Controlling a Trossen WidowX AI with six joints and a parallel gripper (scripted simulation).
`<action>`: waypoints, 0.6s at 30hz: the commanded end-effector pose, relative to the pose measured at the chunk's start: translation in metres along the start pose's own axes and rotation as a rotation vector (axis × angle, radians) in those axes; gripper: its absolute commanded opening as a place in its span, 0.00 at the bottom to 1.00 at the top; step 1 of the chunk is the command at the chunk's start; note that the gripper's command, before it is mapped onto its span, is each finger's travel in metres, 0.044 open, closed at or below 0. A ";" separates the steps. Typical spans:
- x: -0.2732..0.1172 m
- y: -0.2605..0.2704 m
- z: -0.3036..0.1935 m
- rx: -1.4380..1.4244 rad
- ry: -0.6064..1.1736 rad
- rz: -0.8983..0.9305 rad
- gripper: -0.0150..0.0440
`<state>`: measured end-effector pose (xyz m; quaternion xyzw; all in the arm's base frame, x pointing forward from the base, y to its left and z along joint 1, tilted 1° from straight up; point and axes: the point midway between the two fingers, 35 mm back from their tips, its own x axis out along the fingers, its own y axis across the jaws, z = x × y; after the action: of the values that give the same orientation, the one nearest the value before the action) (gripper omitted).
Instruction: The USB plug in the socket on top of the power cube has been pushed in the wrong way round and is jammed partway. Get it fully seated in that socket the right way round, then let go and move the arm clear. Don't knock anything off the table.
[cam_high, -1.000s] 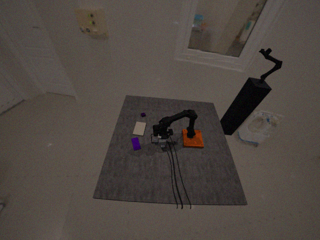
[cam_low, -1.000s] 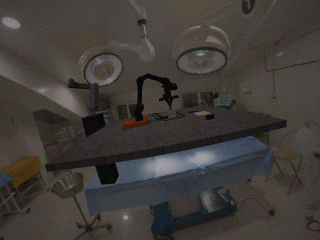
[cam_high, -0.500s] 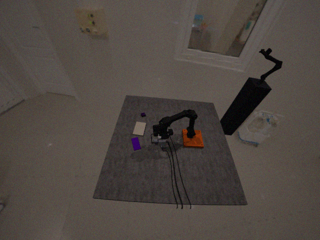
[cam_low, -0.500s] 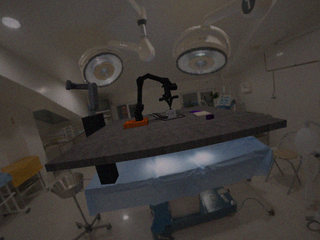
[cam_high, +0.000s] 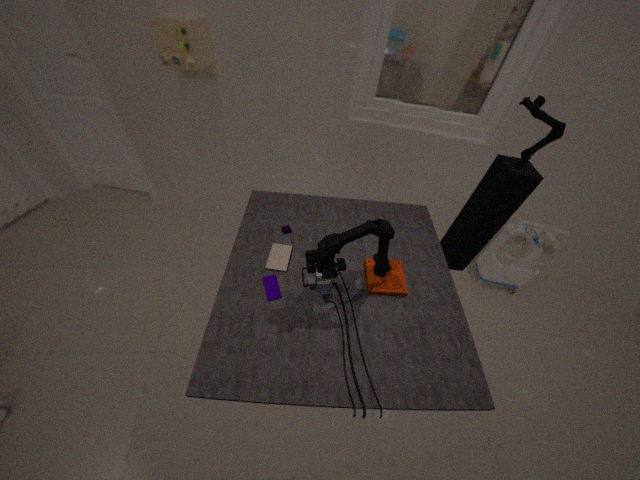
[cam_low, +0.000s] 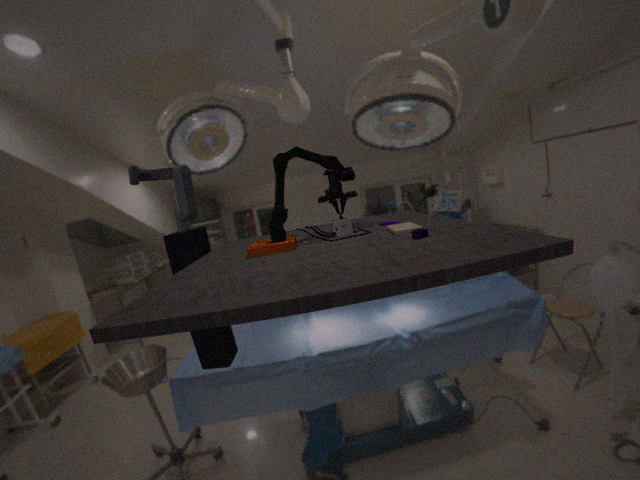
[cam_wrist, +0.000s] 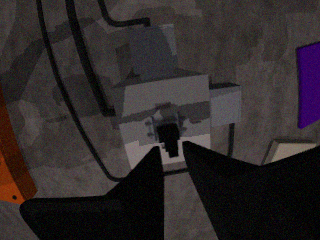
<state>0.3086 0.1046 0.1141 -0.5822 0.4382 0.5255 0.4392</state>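
Observation:
The pale grey power cube stands on the table under the arm. A small black USB plug stands up from its top face, near the middle. My gripper is slightly open, pointing down over the cube. In the wrist view a narrow gap shows between its fingertips, with the plug in line with that gap and clear of both tips. The plug's underside and the socket opening are hidden, so its seating depth and orientation cannot be told.
Grey blocks sit at two sides of the cube. Black cables run beside it. A purple slab, a cream pad and a small dark purple block lie nearby.

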 end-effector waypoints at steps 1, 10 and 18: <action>0.000 0.000 0.000 0.000 0.000 0.001 0.42; 0.000 0.000 0.000 0.000 0.000 0.001 0.42; -0.003 0.000 0.000 0.000 0.000 0.000 0.42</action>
<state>0.3085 0.1046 0.1147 -0.5821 0.4384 0.5257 0.4389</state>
